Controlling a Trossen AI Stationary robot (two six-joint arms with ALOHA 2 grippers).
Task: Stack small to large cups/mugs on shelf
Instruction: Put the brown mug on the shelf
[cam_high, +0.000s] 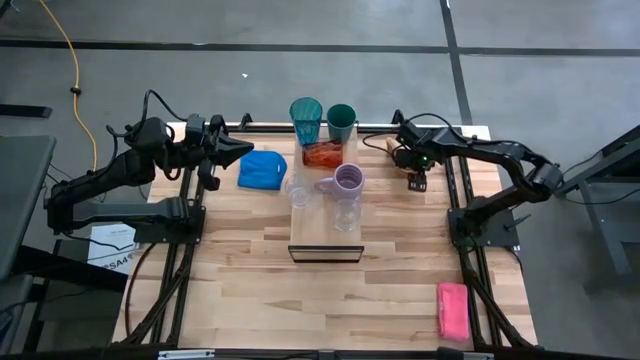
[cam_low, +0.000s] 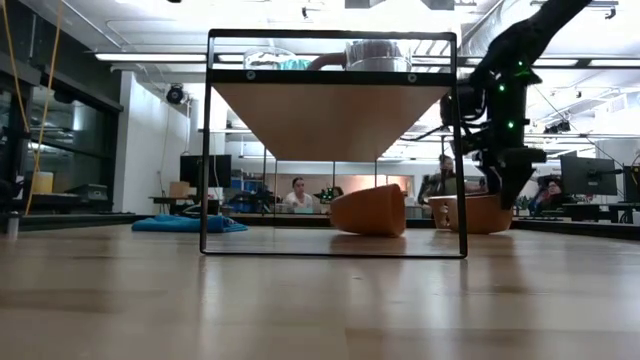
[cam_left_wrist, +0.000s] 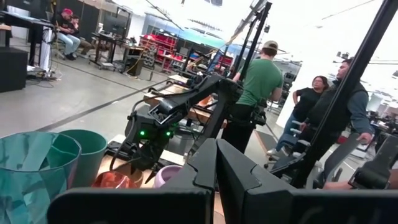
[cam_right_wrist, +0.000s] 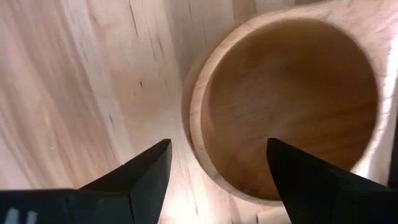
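At the left edge of the slatted wooden tabletop (cam_high: 250, 290) the left gripper (cam_high: 243, 150) waits with its fingers pressed together, empty, pointing toward the crumpled blue cloth (cam_high: 262, 169). In the middle, the long light-wood shelf with its thin black frame (cam_high: 325, 254) carries two clear glasses (cam_high: 300, 192) and the lavender handled mug (cam_high: 348, 180); at its far end stand the tall teal tumbler (cam_high: 306, 120) and the dark green cup (cam_high: 341, 122), with the orange cup (cam_high: 322, 155) lying on its side. To the right, the right gripper (cam_high: 417, 181) hangs over the tan handled mug (cam_right_wrist: 289, 112) with its fingers spread wide. That mug stands upright on the table, its open mouth facing straight up at the gripper. One finger (cam_right_wrist: 140, 174) sits outside the rim and the other (cam_right_wrist: 311, 180) over the bowl, so a straight descent would likely straddle the wall. The right arm is clearly the nearer one.
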